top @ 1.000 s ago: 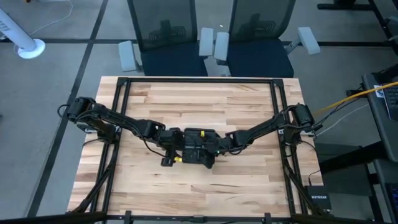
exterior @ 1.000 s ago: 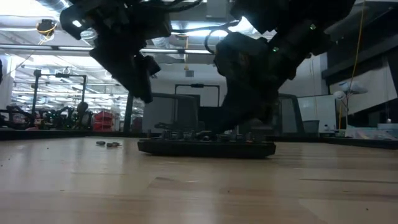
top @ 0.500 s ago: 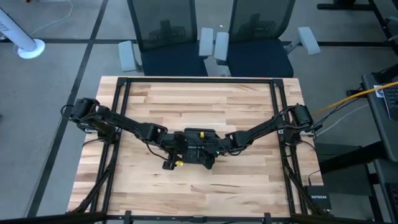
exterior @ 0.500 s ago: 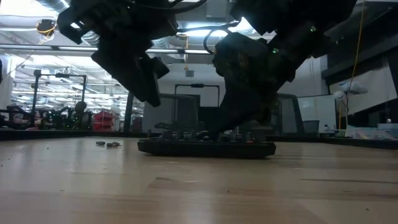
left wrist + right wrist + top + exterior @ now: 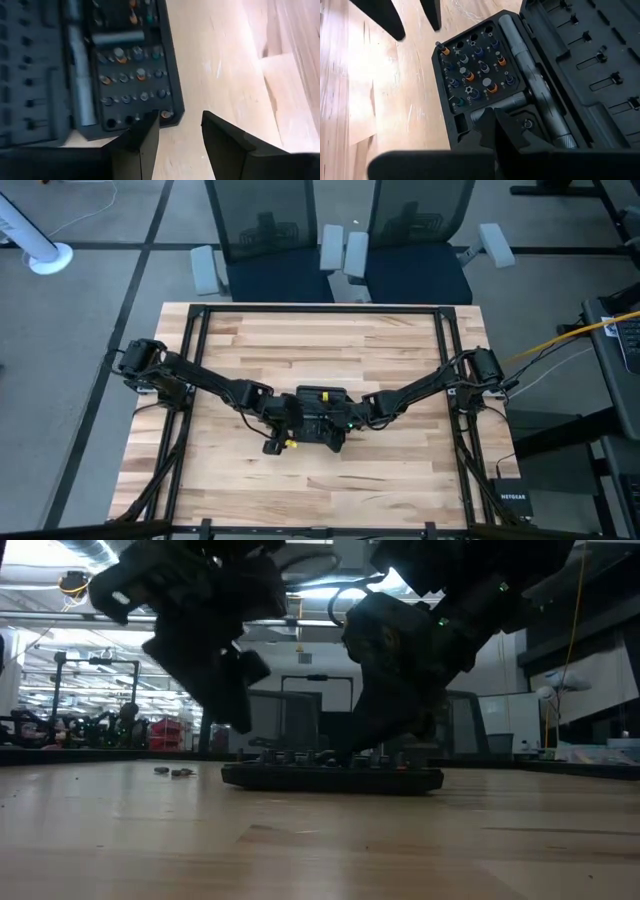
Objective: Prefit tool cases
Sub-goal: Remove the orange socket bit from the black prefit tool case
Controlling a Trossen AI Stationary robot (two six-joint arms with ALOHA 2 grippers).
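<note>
The black tool case (image 5: 322,418) lies open and flat on the table's middle, its two halves side by side. One half holds rows of coloured bits (image 5: 475,75) and a grey driver handle (image 5: 530,75). It also shows in the low view (image 5: 330,776). My left gripper (image 5: 180,127) is open and empty, raised above the table by the case's near left corner (image 5: 167,117); it also shows in the low view (image 5: 235,705). My right gripper (image 5: 495,116) is shut and down on the bit half of the case. My right gripper has its shut fingertips (image 5: 506,131) on the case's bit half, beside the grey driver's end (image 5: 485,114). The fingers come from above, slanting in from the table's right. They hide the exact place of contact. The case lies flat on the table.
A few small loose bits (image 5: 175,772) lie on the table to the case's left. A black NETGEAR box (image 5: 512,502) sits off the table's right front corner. Two office chairs (image 5: 340,240) stand beyond the far edge. Bare wood (image 5: 330,490) shows in front of the case.
My left gripper has come down a little and shifted slightly toward the table's front, staying open. The case and my right gripper have kept still.
</note>
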